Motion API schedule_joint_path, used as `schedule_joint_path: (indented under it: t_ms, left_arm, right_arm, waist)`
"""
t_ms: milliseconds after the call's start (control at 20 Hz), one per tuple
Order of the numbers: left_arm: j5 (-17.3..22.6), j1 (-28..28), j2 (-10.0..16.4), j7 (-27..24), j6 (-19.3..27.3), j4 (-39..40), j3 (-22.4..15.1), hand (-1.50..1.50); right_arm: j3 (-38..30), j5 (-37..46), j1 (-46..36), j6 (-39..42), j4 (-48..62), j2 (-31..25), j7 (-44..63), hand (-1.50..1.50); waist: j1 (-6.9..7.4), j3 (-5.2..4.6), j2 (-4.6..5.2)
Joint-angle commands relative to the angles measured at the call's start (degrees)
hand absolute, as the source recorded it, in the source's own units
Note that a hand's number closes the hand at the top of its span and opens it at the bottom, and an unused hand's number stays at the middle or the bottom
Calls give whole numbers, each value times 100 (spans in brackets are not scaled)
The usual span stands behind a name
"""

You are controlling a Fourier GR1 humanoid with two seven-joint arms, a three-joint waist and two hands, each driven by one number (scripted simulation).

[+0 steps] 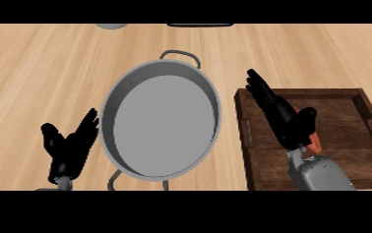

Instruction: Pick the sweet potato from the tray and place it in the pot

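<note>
A large grey pot (163, 124) with two handles stands in the middle of the wooden counter. To its right lies a dark wooden tray (341, 129). My right hand (280, 111) hovers over the tray's left part, fingers straight and pointing up-left, thumb spread apart. Only an orange sliver of the sweet potato (317, 141) shows, beside the heel of that hand; the hand and wrist hide the remainder. I see no finger curled round it. My left hand (73, 148) rests open at the lower left, fingers up, just left of the pot.
A grey round object (111, 25) and a dark flat object (201, 25) peek in at the counter's far edge. Light wooden counter (51, 70) stretches left of and behind the pot.
</note>
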Motion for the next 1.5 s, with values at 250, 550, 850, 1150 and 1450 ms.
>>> schedule_joint_path:
  t_ms: [250,550,850,1150,1450]
  left_arm:
    - [-1412,-480,1569,-118,676,-228,467,0]
    - [-1412,-370,1190,810,933,-314,160,0]
    - [-1768,-820,999,1118,956,-191,84,0]
    - [-1610,-674,1200,1183,804,-328,247,0]
    - [-1644,-708,1161,1236,735,-383,218,0]
  right_arm:
    - [-974,-145,-102,674,108,-1184,-211,150]
    - [-1314,2154,720,-2028,-24,-1141,-1445,-150]
    - [-1064,2834,1657,-1819,-1452,-1538,-670,-150]
    - [-1259,3218,1538,-527,-2113,-3000,1611,-150]
    - [-1005,2736,1226,1126,-2667,-3783,3059,-150]
  waist:
    - [149,150,169]
    - [24,144,140]
    - [81,127,147]
    - [72,108,142]
    - [163,110,162]
